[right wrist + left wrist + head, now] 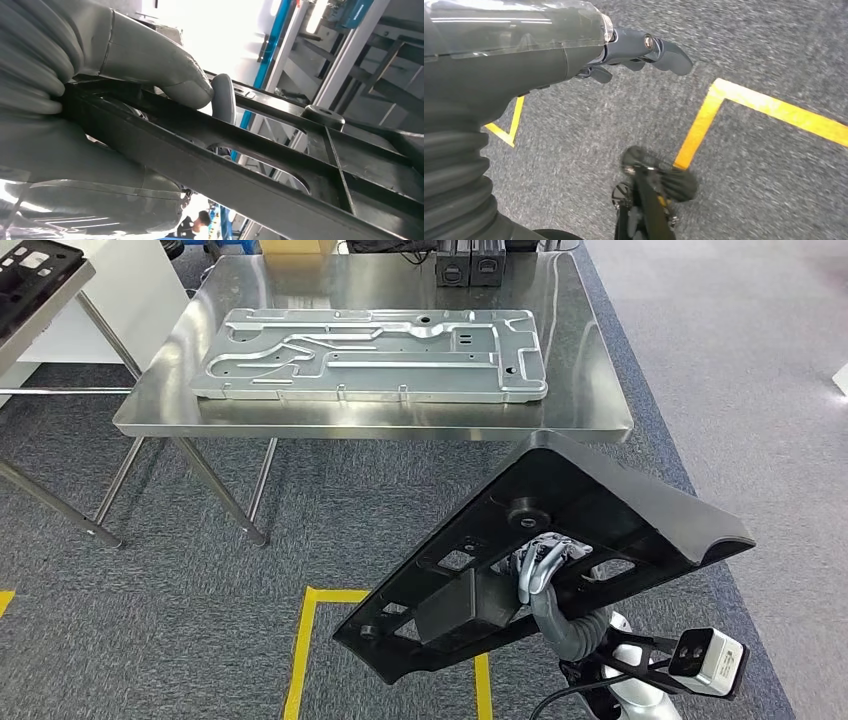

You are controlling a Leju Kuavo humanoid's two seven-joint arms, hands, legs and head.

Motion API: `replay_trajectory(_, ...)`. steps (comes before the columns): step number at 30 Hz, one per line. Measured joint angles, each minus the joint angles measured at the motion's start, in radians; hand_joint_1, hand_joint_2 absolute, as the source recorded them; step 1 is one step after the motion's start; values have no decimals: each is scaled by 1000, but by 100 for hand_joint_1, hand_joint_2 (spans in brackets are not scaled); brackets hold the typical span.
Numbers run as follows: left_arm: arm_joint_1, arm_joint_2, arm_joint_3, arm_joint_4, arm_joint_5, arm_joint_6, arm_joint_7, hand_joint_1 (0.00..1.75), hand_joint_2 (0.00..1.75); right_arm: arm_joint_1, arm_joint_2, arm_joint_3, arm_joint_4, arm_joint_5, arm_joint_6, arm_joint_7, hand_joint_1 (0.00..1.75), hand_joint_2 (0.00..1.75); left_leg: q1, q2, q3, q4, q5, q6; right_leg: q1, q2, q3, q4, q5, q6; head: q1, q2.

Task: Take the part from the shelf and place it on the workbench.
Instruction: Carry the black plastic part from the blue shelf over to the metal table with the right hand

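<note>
Black ribbed plastic part point(560, 540) clamped in right robot hand point(540, 565); left robot hand point(634, 52) loosely apart, holding nothing.

We saw even, bright indoor light in the head view, with soft glare streaking the steel desk point(590, 390) and a faint shadow on the carpet point(200, 580) beneath it. The left wrist view was motion-blurred across the carpet and yellow tape point(769, 107). In the right wrist view, the background above the robot hand point(150, 65) was blown out white.
</note>
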Motion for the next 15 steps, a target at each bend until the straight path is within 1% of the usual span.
replay_trajectory(1, 1, 1, 0, 0, 0, 0, 0, 0, 175, -1, 3, 0, 0, 0, 1, 0, 175, 175, -2, 0, 23, -73, 50, 6, 0, 1, 13, -1, -10, 2, 0, 0)
replay_trajectory(2, 1, 2, 0, 0, 0, 0, 0, 0, 175, -1, 5, 0, 0, 0, 2, 0, 175, 175, -6, -1, 47, -138, 84, 12, 0, 2, 22, -2, -19, 6, 0, 0)
replay_trajectory(3, 0, 3, 0, 0, 0, 0, 0, 0, 175, -2, 7, 0, 0, 0, 3, 0, 175, 175, -10, -1, 64, -183, 100, 18, 0, 3, 26, -5, -25, 10, 0, 0)
replay_trajectory(4, 0, 5, 0, 0, 0, 0, 0, 0, 175, -2, 8, 0, 0, 0, 4, 0, 175, 175, -14, -1, 72, -206, 100, 24, 0, 4, 30, -7, -27, 16, 0, 0)
replay_trajectory(5, 0, 5, 0, 0, 0, 0, 0, 0, 175, -2, 9, -1, 0, 0, 4, 0, 175, 175, -16, 0, 77, -215, 93, 29, 1, 4, 32, -9, -25, 23, 0, 0)
replay_trajectory(6, 0, 6, 0, 0, 0, 0, 0, 0, 175, -2, 10, -1, 0, 0, 3, 0, 175, 175, -15, -1, 83, -225, 89, 35, 1, 4, 34, -8, -22, 28, 0, 0)
replay_trajectory(7, 1, 6, 0, 0, 0, 0, 0, 0, 175, -3, 10, -2, 0, 0, 3, 0, 175, 175, -14, -1, 94, -236, 88, 41, 1, 2, 33, 4, -19, 32, 0, 0)
replay_trajectory(8, 1, 6, 0, 0, 0, 0, 0, 0, 175, -5, 10, -2, 0, 0, 3, 0, 175, 175, -12, -2, 107, -245, 86, 47, 0, 1, 21, 32, -20, 35, 0, 0)
replay_trajectory(9, 1, 6, 0, 0, 0, 0, 0, 0, 175, -7, 10, -3, 0, 0, 3, 0, 175, 175, -10, -2, 120, -252, 82, 52, 0, -1, -4, 80, -30, 37, 0, 0)
replay_trajectory(10, 0, 6, 0, 0, 0, 0, 0, 0, 175, -8, 10, -3, 0, 0, 3, 0, 175, 175, -11, -2, 130, -256, 76, 56, -1, -2, -41, 142, -50, 40, 0, 0)
replay_trajectory(11, 0, 6, 0, 0, 0, 0, 0, 0, 175, -8, 10, -4, 0, 0, 3, 0, 175, 175, -11, -2, 139, -257, 69, 59, -2, -2, -86, 205, -78, 44, 0, 0)
replay_trajectory(12, 0, 6, 0, 0, 0, 0, 0, 0, 175, -7, 10, -4, 0, 0, 3, 0, 175, 175, -11, -2, 148, -257, 61, 60, -2, -3, -128, 255, -103, 48, 0, 0)
replay_trajectory(13, 0, 6, 0, 0, 0, 0, 0, 0, 175, -6, 10, -4, 0, 0, 3, 0, 175, 175, -11, -3, 158, -257, 52, 60, -3, -3, -158, 279, -115, 51, 0, 0)
replay_trajectory(14, 1, 6, 0, 0, 0, 0, 0, 0, 175, -5, 10, -4, 0, 0, 3, 0, 175, 175, -11, -3, 171, -257, 42, 59, -4, -4, -172, 268, -104, 52, 0, 0)
replay_trajectory(15, 1, 6, 0, 0, 0, 0, 0, 0, 175, -5, 10, -4, 0, 0, 3, 0, 175, 175, -11, -4, 186, -257, 32, 57, -6, -5, -170, 225, -69, 53, 0, 0)
